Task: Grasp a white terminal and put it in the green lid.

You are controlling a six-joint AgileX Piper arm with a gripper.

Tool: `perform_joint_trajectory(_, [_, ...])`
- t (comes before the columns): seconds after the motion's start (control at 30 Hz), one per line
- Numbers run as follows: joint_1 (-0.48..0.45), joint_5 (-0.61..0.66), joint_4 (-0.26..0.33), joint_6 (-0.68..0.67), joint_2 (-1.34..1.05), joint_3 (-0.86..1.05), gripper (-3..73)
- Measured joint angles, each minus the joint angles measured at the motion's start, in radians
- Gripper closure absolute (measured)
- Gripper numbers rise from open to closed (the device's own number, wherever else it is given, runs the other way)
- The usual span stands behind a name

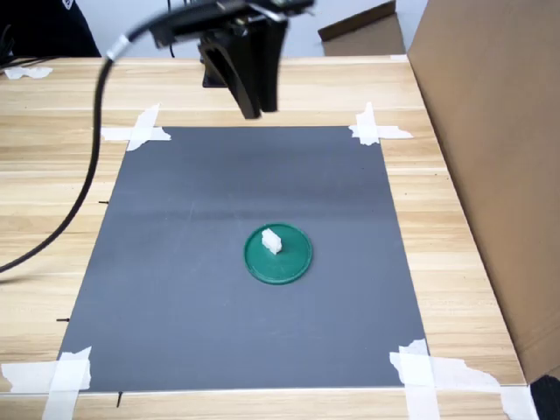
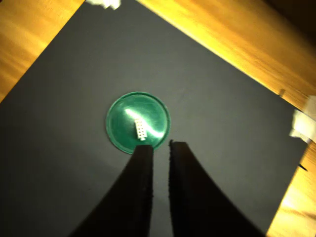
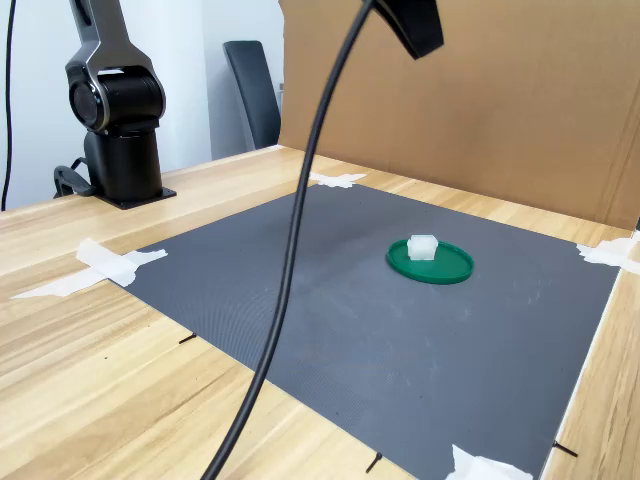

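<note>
The white terminal [image 1: 272,240] [image 2: 139,129] [image 3: 423,246] rests inside the green lid [image 1: 294,260] [image 2: 151,109] [image 3: 452,268], toward the lid's rim on the first exterior view's left. The lid lies flat near the middle of the dark grey mat [image 1: 175,262]. My gripper [image 1: 255,108] [image 2: 161,144] [image 3: 424,46] hangs high above the mat's far part, well clear of the lid. Its two black fingers [image 2: 143,187] stand almost together, only a thin slit between them, with nothing held.
White tape strips [image 1: 140,129] [image 1: 376,129] hold the mat's corners to the wooden table [image 1: 52,175]. A tall cardboard wall [image 1: 490,157] stands along the first exterior view's right. A black cable [image 1: 87,175] [image 3: 290,250] droops from the arm. The arm's base [image 3: 118,120] sits at the second exterior view's left.
</note>
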Motion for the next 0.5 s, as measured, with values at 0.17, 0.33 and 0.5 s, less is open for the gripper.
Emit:
perform_joint_trajectory(0.17, [-0.151, -0.135, 0.112, -0.045, -0.285, 0.228, 71.1])
perform_joint_trajectory(0.33, [-0.189, -0.145, 0.130, -0.046, -0.441, 0.348, 72.0])
perform_joint_trajectory(0.5, [-0.223, -0.236, 0.150, 0.048, -0.620, 0.484, 71.9])
